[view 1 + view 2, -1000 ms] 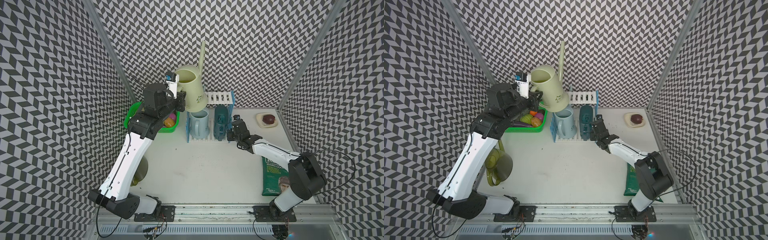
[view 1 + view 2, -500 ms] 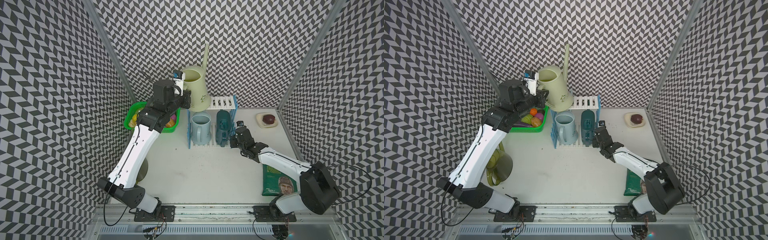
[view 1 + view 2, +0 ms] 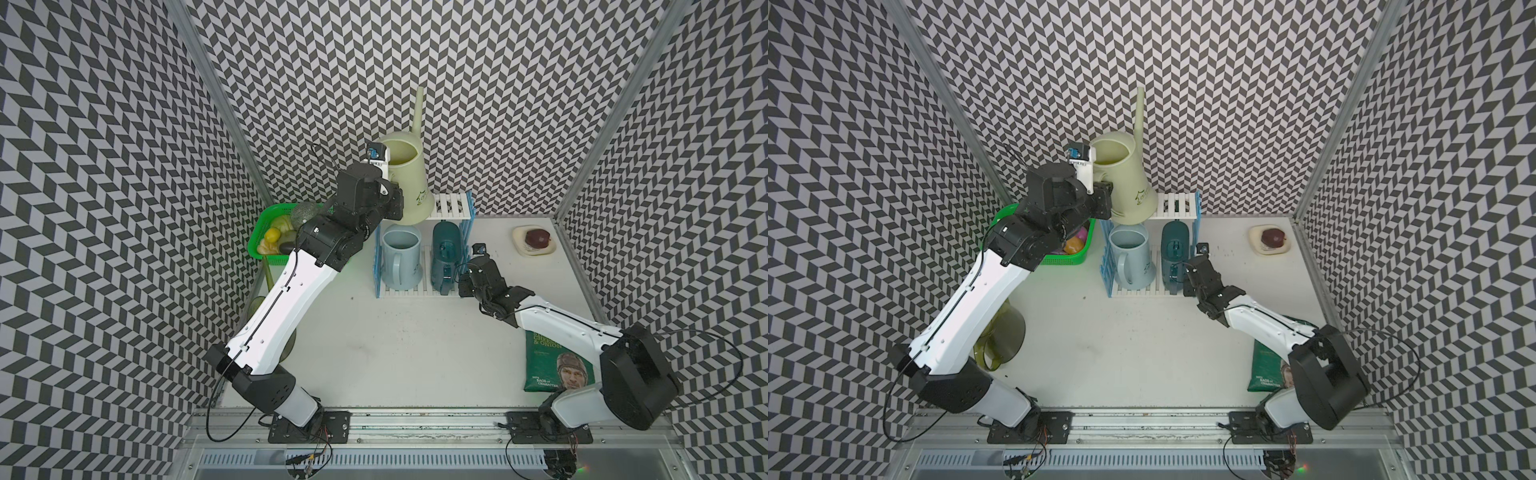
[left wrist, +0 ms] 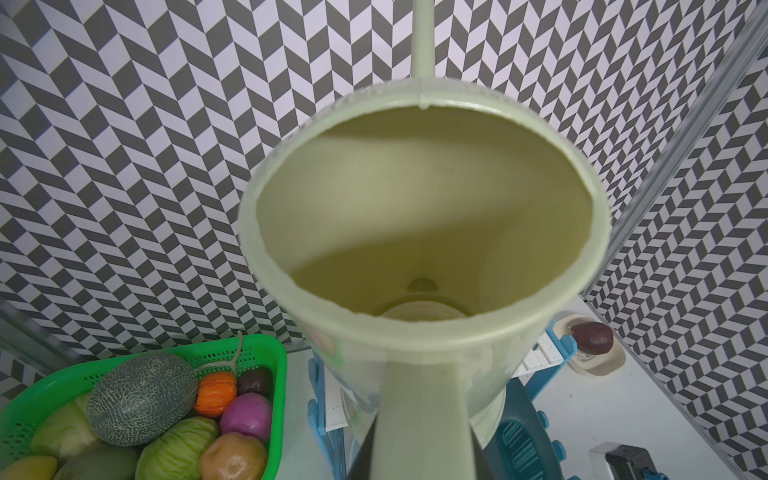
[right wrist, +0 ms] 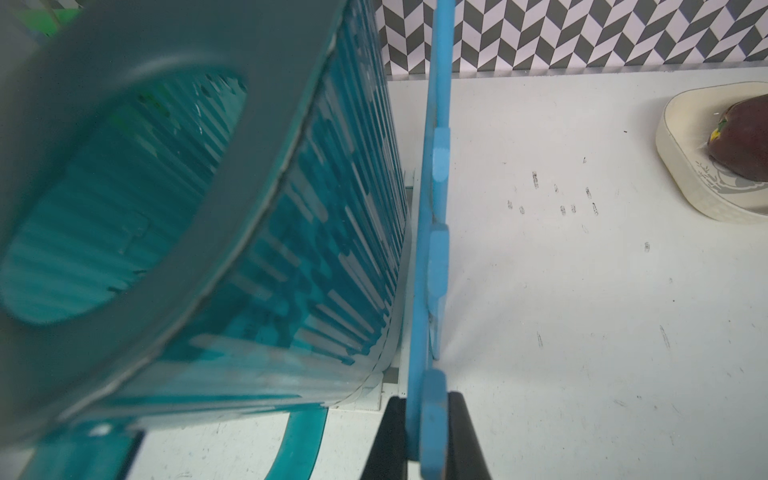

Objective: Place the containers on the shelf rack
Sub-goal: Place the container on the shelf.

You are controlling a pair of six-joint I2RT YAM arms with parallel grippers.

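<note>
The white surface (image 3: 415, 353) carries everything. The left arm reaches high at the back, and the left tool (image 3: 1105, 194) is clamped on the loop handle of the cream jug (image 3: 409, 183); the right arm lies low, and the right tool (image 5: 428, 436) pinches the front edge of a blue side panel (image 5: 432, 208). That panel belongs to the shelf rack (image 3: 452, 206), two white slatted tiers standing at the back wall. The cream jug is upright, spout rising against the wall, its base over the left half of the upper tier; whether it rests there I cannot tell. On the lower tier the light blue jug (image 3: 401, 257) stands on the left and the dark teal jug (image 3: 446, 249) just beside it on the right. The olive-green jug (image 3: 998, 336) lies on the surface under the left arm, partly hidden. A green basket (image 3: 1075, 259) sits left of the rack, a snack bag (image 3: 548, 365) lies near the right arm, and a cream dish (image 3: 535, 252) holds a dark fruit (image 3: 538, 237) in the far right corner
</note>
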